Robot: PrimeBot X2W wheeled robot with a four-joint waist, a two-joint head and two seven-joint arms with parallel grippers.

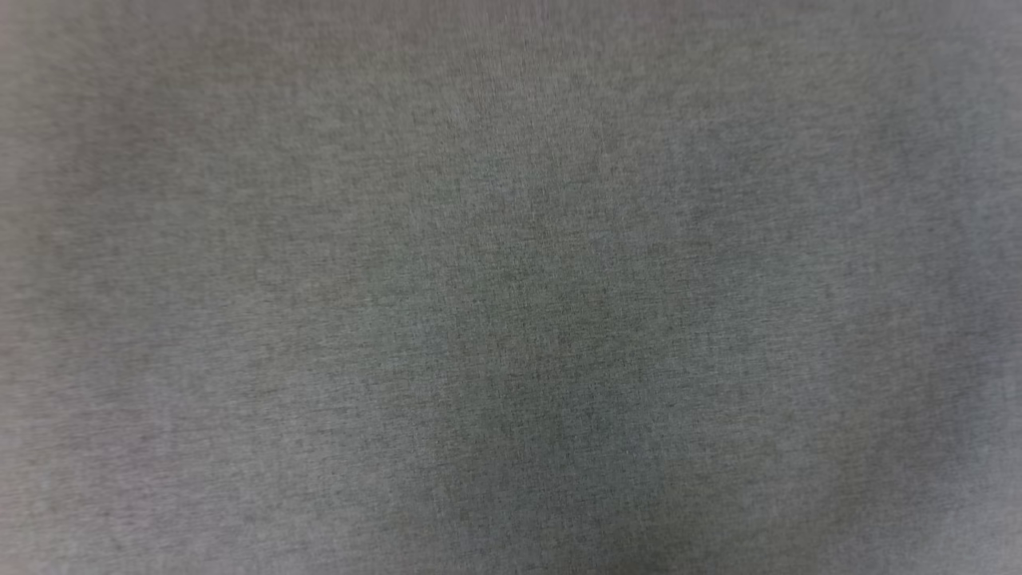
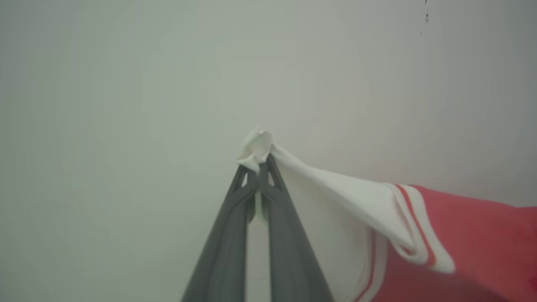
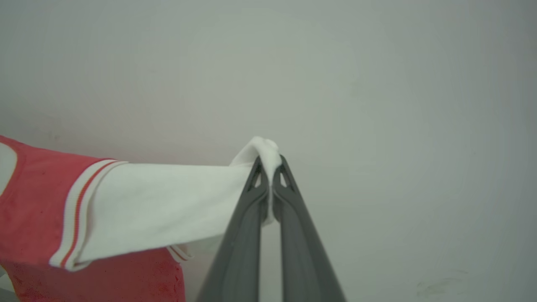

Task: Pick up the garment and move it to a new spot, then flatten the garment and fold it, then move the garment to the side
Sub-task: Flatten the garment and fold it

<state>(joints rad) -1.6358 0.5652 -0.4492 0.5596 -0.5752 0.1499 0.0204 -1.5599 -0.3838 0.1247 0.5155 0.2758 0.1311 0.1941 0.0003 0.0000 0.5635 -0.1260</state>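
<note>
The garment [image 2: 470, 235] is a red shirt with white sleeves and red-and-white striped trim. In the left wrist view my left gripper [image 2: 258, 165] is shut on the tip of one white sleeve, and the red body trails off to the lower right. In the right wrist view my right gripper [image 3: 268, 165] is shut on the tip of the other white sleeve, with the garment [image 3: 37, 197] stretching away to the left. Both sleeves are pulled taut from the fingertips. The lettering is hidden.
A pale, plain surface [image 2: 126, 105] lies behind the left fingers, with a few small dark specks [image 2: 426, 16] at the upper right. The same pale surface [image 3: 398, 126] is behind the right fingers. The head view is a blurred grey fabric-like surface [image 1: 511, 287].
</note>
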